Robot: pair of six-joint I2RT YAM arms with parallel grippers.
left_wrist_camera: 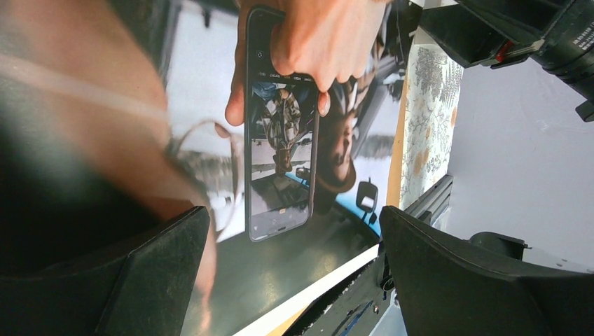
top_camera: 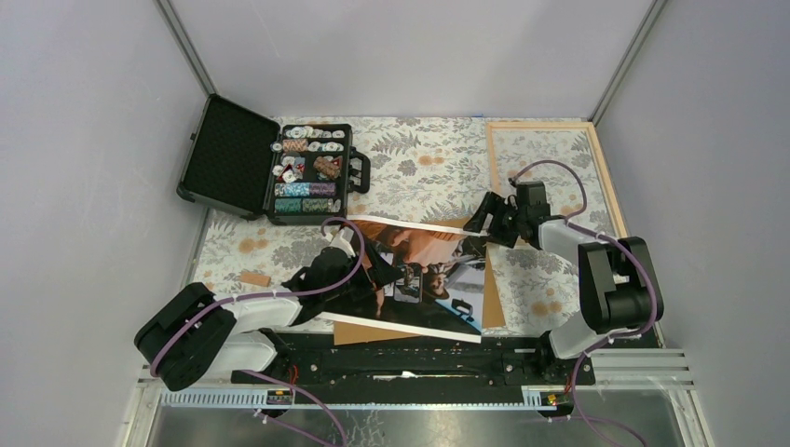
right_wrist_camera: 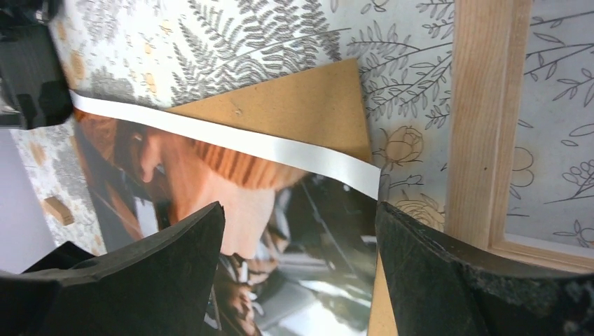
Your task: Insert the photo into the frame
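The photo lies picture side up at the front middle of the table, on top of a brown backing board. The frame lies flat at the back right, with the tablecloth showing through its pane. My left gripper hovers open over the photo's left half. In the left wrist view the photo and its white near border fill the space between the fingers. My right gripper stands open over the photo's far right corner, just left of the frame's wooden rail.
An open black case of poker chips stands at the back left. A small wooden block lies at the left. The backing board sticks out past the photo's far edge. Grey walls close in the sides and the back.
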